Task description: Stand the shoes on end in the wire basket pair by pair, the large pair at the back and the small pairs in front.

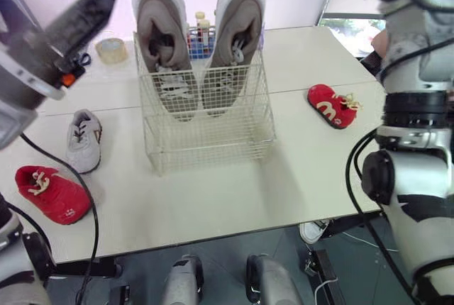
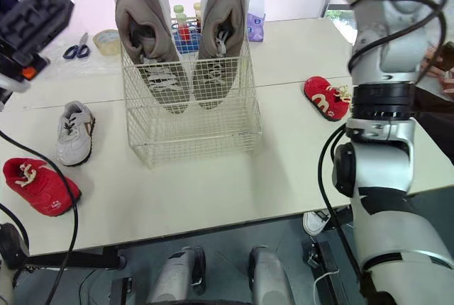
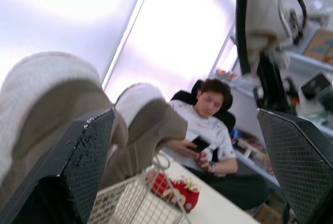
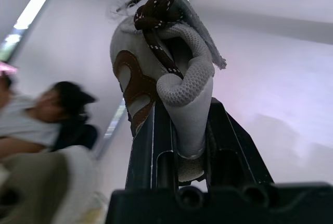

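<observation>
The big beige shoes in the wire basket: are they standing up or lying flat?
Standing on end: the large beige shoes sit toes down in the white wire basket, heels above its rim.

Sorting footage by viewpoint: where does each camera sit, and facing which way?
Eye views: head, facing forward-down at table, wire basket, large pair; left arm, right arm at edges.
Left wrist view: looks across the table, past the open left gripper, to a seated person.
Right wrist view: upward; right gripper shut on a grey shoe.
Shared: eye and left wrist views show the large pair.
</observation>
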